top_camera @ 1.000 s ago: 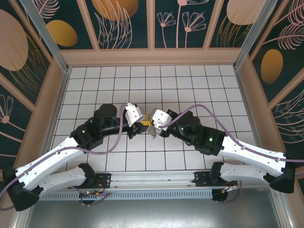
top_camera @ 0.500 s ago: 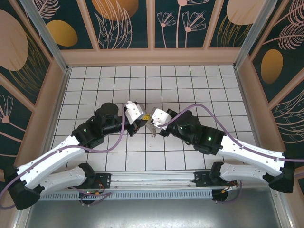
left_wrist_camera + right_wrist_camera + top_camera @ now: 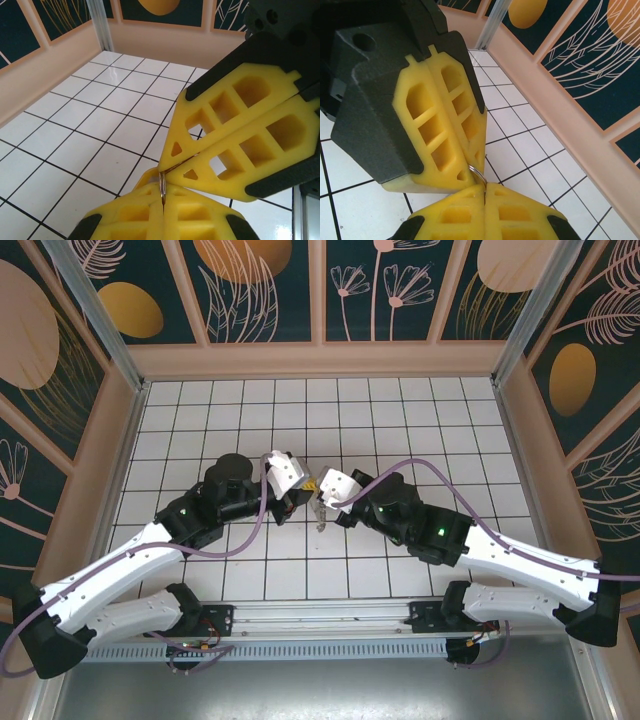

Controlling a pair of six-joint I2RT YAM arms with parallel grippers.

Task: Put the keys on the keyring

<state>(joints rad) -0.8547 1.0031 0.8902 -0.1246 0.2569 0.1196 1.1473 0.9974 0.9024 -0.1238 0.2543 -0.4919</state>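
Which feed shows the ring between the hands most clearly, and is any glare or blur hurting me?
Right wrist view: the silver ring is sharp and glare-free. Left wrist view: a thin metal piece reads clearly edge-on; pale reflections streak the glossy tiles. Top view: even light, but that metal is too small to resolve.

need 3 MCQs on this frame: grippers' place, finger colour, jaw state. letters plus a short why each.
1. Where do the left gripper and right gripper meet? A. over the middle of the white tiled table B. at the far wall C. in the left corner
2. Finger colour? A. black B. yellow C. white
3. Jaws? A. both wide open B. left open, right shut C. both shut on a thin silvery metal ring
Key: 1 A, tips meet over central tiles; 2 B, yellow fingers in both wrist views; 3 C, each pair is closed on the ring.
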